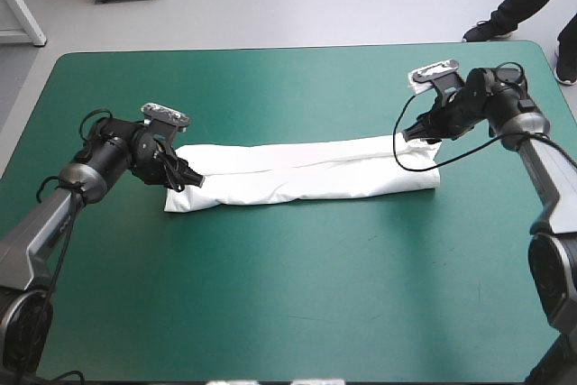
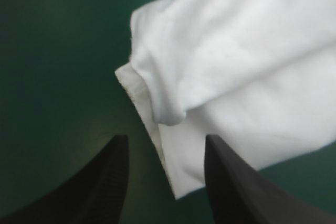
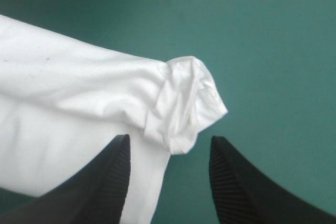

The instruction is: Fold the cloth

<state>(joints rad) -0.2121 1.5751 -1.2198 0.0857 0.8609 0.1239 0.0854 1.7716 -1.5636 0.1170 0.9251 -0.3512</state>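
Note:
The white T-shirt [image 1: 306, 176] lies folded into a long narrow band across the middle of the teal-green table. My left gripper [image 1: 189, 179] hovers at the band's left end, open, with the shirt's corner edge [image 2: 152, 124] just ahead of the gap between its fingers. My right gripper [image 1: 420, 132] is at the band's right end, open as well. A bunched corner of the T-shirt [image 3: 184, 108] sits just ahead of the right gripper [image 3: 168, 153], between its spread fingers. Neither gripper holds the cloth.
Bare teal-green cover [image 1: 297, 295] stretches in front of the band toward the near edge and behind it toward the far edge [image 1: 270, 50].

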